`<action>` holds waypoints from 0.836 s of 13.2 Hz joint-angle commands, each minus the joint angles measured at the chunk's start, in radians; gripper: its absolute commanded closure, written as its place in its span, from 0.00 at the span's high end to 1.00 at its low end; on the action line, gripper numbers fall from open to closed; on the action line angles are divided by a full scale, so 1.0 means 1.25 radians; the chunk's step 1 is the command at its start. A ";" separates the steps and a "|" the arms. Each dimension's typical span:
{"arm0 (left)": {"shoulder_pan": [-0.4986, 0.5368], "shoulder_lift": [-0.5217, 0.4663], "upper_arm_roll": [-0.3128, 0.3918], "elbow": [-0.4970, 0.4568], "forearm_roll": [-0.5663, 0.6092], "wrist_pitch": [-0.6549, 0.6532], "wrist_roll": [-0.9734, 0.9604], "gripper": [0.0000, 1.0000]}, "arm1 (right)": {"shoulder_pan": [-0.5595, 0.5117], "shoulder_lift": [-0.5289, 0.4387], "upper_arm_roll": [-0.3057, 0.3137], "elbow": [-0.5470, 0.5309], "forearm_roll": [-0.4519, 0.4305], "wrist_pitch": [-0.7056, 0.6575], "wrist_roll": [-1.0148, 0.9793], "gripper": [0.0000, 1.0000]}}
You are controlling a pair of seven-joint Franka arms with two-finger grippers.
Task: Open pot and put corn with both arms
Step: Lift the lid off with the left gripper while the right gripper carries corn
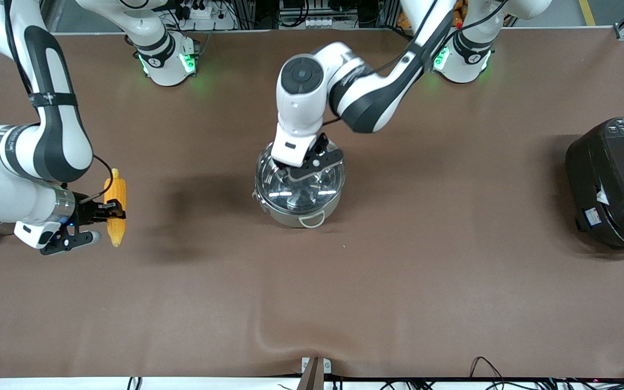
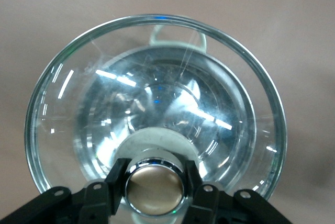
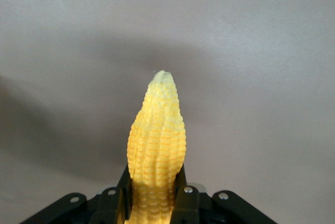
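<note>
The steel pot [image 1: 292, 218] stands at the table's middle, one pale loop handle [image 1: 312, 220] toward the front camera. My left gripper [image 1: 305, 166] is shut on the tan knob [image 2: 154, 190] of the clear glass lid [image 1: 314, 187] and holds the lid just above the pot. In the left wrist view the lid [image 2: 68, 109] fills the frame, with the pot's shiny inside showing through the glass. My right gripper [image 1: 110, 211] is shut on the yellow corn [image 1: 116, 201] and holds it above the table toward the right arm's end. The corn's paler tip [image 3: 161, 80] points away from the gripper [image 3: 155, 195].
A big black rice cooker [image 1: 615, 184] stands at the left arm's end of the table. The brown table cover [image 1: 398, 281] has a small ridge near the front edge. The arms' green-lit bases [image 1: 166, 62] stand along the back.
</note>
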 commanded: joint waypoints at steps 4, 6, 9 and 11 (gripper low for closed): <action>0.177 -0.180 -0.004 -0.047 0.003 -0.174 0.183 0.00 | 0.141 -0.080 -0.006 0.066 0.000 -0.142 0.237 0.11; 0.263 -0.233 -0.007 -0.111 -0.001 -0.177 0.298 0.00 | 0.213 -0.079 -0.006 0.099 0.000 -0.159 0.356 0.11; 0.407 -0.314 -0.007 -0.248 -0.006 -0.171 0.551 0.00 | 0.316 -0.065 -0.006 0.105 0.001 -0.130 0.522 0.11; 0.493 -0.334 -0.008 -0.307 -0.006 -0.166 0.672 0.00 | 0.373 -0.051 -0.006 0.107 -0.002 -0.086 0.613 0.11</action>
